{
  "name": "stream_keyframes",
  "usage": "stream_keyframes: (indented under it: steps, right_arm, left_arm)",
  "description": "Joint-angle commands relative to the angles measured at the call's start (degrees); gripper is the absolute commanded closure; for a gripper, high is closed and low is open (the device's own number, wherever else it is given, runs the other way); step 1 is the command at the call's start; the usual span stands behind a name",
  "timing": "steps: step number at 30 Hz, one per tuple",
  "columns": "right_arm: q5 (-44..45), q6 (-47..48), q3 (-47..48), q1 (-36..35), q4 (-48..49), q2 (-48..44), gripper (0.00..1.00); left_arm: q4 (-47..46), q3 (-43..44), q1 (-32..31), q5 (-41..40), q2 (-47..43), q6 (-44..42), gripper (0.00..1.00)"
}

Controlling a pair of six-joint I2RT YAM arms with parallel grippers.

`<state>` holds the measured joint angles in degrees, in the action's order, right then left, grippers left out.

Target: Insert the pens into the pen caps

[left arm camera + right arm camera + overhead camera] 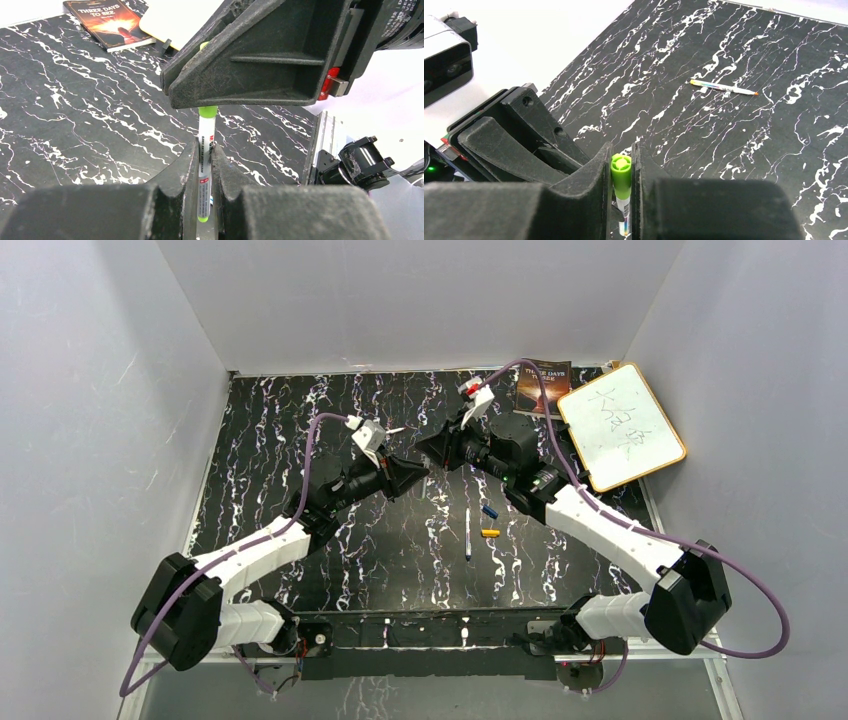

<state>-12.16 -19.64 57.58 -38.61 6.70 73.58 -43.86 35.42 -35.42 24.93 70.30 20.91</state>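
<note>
My left gripper (204, 165) is shut on the green-ended pen (206, 150), held upright between its fingers. My right gripper (620, 160) is shut on the green cap (621, 172), which sits over the pen's upper end (207, 111). The white barrel (624, 210) shows just below the cap. The two grippers meet tip to tip above the middle of the table (428, 458). The blue-purple-ended pen (467, 532) lies on the table, with the blue cap (490, 511) and the orange-yellow cap (490, 533) just right of it. The orange-yellow-ended pen (723, 87) lies apart on the table.
The table top is black marble-patterned (300, 420), with white walls on three sides. A book (543, 385) and a small whiteboard (620, 425) lie at the back right corner. The book also shows in the left wrist view (107, 22).
</note>
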Motion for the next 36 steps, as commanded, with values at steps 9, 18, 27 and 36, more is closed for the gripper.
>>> stream_keyframes:
  steps: [9, 18, 27, 36]
  right_arm:
    - [2.90, 2.12, 0.50, -0.07, 2.89, -1.15, 1.00]
    - [11.15, 7.84, -7.13, -0.06, 16.08, -0.28, 1.00]
    - [14.20, 19.35, -16.44, -0.16, 39.18, 5.78, 1.00]
    - [11.60, 21.10, -25.29, -0.01, 62.40, 16.55, 1.00]
  left_arm:
    - [-2.04, 0.77, -0.29, -1.08, -0.55, 0.98, 0.75]
    - [3.58, -3.63, -0.26, -6.48, -9.00, 0.64, 0.34]
    - [9.46, -5.20, -0.22, -9.21, -15.86, -0.27, 0.35]
    - [8.64, -4.90, -0.18, -8.83, -14.49, 0.27, 0.35]
